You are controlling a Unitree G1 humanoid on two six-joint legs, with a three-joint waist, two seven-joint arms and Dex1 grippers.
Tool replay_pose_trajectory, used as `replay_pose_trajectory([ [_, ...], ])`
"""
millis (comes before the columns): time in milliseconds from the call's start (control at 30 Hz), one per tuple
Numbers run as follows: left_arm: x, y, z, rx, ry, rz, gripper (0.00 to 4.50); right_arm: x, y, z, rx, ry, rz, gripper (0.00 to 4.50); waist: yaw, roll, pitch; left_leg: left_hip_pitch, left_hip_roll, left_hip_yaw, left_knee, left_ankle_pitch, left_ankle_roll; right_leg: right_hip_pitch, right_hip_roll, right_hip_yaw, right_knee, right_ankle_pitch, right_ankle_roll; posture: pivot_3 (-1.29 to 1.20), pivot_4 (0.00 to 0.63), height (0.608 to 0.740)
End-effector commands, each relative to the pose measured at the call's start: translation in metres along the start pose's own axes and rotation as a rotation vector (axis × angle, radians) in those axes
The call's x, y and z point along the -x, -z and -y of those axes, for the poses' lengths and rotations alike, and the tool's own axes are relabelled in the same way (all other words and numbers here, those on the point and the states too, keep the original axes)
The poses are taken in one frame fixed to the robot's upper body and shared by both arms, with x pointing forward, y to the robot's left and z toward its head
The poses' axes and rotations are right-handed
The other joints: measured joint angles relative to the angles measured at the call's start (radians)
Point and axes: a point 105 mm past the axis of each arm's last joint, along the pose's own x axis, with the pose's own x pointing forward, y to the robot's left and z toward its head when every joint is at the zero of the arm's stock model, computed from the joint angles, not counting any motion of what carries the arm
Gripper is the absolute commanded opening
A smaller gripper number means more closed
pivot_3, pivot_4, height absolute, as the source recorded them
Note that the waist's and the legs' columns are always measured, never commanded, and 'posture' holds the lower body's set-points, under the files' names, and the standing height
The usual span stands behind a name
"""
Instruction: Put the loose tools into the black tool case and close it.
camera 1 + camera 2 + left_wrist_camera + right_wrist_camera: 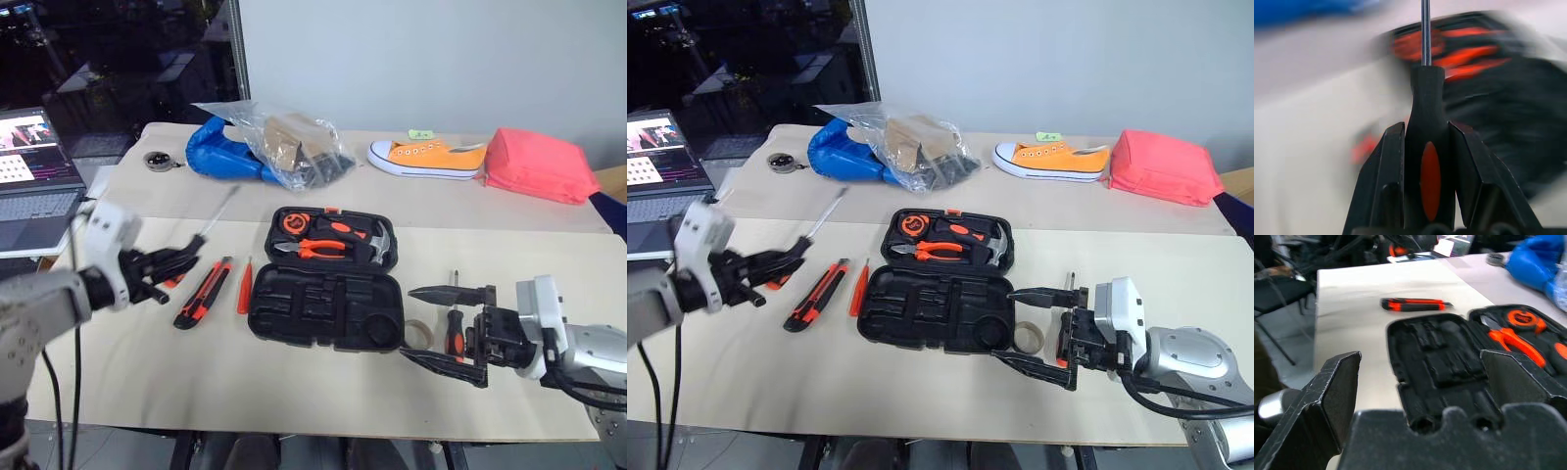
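One screwdriver is pinched tight by its handle in the left pincer, up off the surface left of the open black tool case, so next it must go into a slot, while the right pincer waits wide open and holds nothing.

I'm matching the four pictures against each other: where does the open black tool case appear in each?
Left eye: black tool case, table centre.
Right eye: centre.
Left wrist: blurred, behind the screwdriver held in the left gripper.
Right wrist: between the open right gripper fingers.
Shared landmark: orange pliers.
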Motion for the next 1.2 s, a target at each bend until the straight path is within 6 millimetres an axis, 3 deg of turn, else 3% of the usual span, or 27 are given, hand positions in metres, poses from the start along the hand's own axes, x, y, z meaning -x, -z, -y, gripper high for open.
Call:
replay_pose_trajectory([
  [33, -0.047, 0.011, 0.007, -0.274, 0.245, -0.141, 0.85, 0.019, -0.006, 0.006, 0.057, 0.100, -0.028, 4.50, 0.006, 0.001, -0.001, 0.000, -0.001, 0.000, 0.000, 0.000, 0.000, 0.000, 0.000, 0.000, 0.000, 0.000, 0.000, 0.00, 0.150, 0.740],
  [233, -0.100, 0.024, -0.012, -0.530, 0.384, -0.295, 0.85, 0.046, 0.002, 0.008, 0.048, 0.216, -0.092, 4.50, -0.003, 0.001, 0.000, -0.007, 0.001, -0.002, 0.003, 0.000, 0.001, -0.003, 0.005, -0.002, 0.000, -0.001, -0.001, 0.00, 0.150, 0.740],
  [400, -0.123, 0.027, -0.023, -0.591, 0.388, -0.354, 0.85, 0.052, -0.002, 0.005, 0.062, 0.254, -0.102, 4.50, -0.008, 0.001, 0.000, -0.009, 0.001, -0.003, 0.005, -0.001, 0.002, -0.003, 0.004, -0.002, 0.001, -0.001, 0.000, 0.00, 0.150, 0.740],
  [533, -0.127, 0.028, -0.026, -0.588, 0.411, -0.380, 0.85, 0.051, -0.005, -0.001, 0.064, 0.255, -0.103, 4.50, -0.006, 0.001, 0.000, -0.009, 0.001, -0.005, 0.007, -0.001, 0.002, -0.003, 0.004, -0.003, 0.003, -0.005, 0.007, 0.00, 0.150, 0.740],
  [967, -0.136, 0.034, -0.035, -0.599, 0.379, -0.402, 0.85, 0.050, -0.006, 0.001, 0.071, 0.246, -0.109, 4.50, -0.002, 0.002, -0.001, -0.007, 0.001, -0.006, 0.010, -0.001, 0.003, 0.000, 0.005, -0.004, 0.006, -0.005, 0.008, 0.00, 0.150, 0.740],
  [1033, -0.135, 0.032, -0.039, -0.609, 0.351, -0.387, 1.88, 0.049, -0.006, 0.001, 0.072, 0.241, -0.107, 4.50, -0.001, 0.002, -0.001, -0.007, 0.001, -0.007, 0.010, -0.001, 0.003, 0.000, 0.005, -0.004, 0.006, -0.005, 0.008, 0.00, 0.150, 0.740],
  [1200, -0.123, -0.001, -0.035, -0.606, 0.317, -0.204, 3.37, 0.047, -0.006, 0.004, 0.072, 0.233, -0.099, 4.50, 0.001, 0.005, -0.003, -0.008, 0.001, -0.008, 0.012, 0.000, 0.003, 0.000, 0.004, -0.006, 0.006, -0.005, 0.008, 0.00, 0.150, 0.740],
])
